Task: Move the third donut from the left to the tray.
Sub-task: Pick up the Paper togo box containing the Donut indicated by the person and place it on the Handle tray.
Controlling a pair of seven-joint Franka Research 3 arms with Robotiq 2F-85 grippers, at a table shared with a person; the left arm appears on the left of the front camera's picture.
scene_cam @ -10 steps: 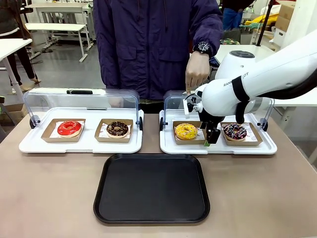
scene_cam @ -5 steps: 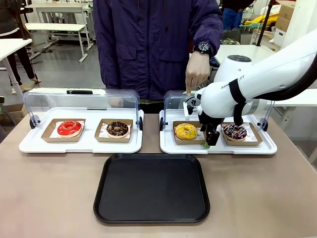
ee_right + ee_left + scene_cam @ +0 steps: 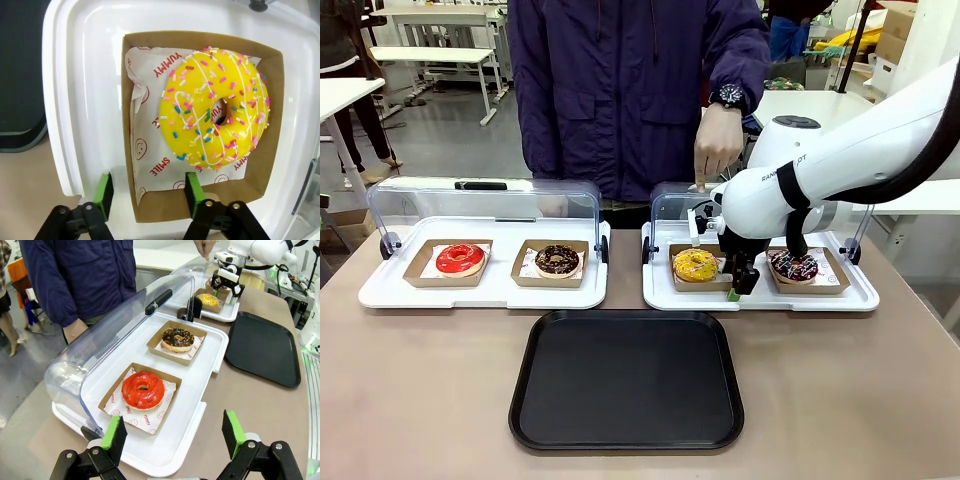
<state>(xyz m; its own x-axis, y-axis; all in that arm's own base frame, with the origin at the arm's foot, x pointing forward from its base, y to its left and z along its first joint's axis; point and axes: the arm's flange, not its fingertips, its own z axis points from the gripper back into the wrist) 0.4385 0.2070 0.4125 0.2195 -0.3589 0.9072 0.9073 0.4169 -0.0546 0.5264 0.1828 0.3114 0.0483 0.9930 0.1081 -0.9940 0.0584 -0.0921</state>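
Note:
The yellow-iced donut [image 3: 696,264] with coloured sprinkles lies on its brown cardboard square [image 3: 681,281] in the right-hand white tray [image 3: 660,292]. My right gripper [image 3: 738,285] hangs open at the square's right edge. In the right wrist view the donut [image 3: 215,110] is close above the gripper [image 3: 148,194], and the green fingertips [image 3: 105,194] straddle the cardboard's side wall [image 3: 131,165] near a corner. The black tray [image 3: 627,378] lies flat on the near side of the table. My left gripper [image 3: 172,432] is open above the table edge, short of the red donut [image 3: 143,390].
A person stands at the far side, one hand [image 3: 718,145] on the raised clear lid [image 3: 672,205] of the right white tray. A chocolate donut [image 3: 793,265] sits just right of my right gripper. The left white tray [image 3: 480,292] holds a red donut [image 3: 460,259] and a chocolate donut [image 3: 557,260].
My right gripper has shifted slightly left and lower, closing in on the yellow donut's cardboard edge. The donuts, the trays and the person's hand have stayed put.

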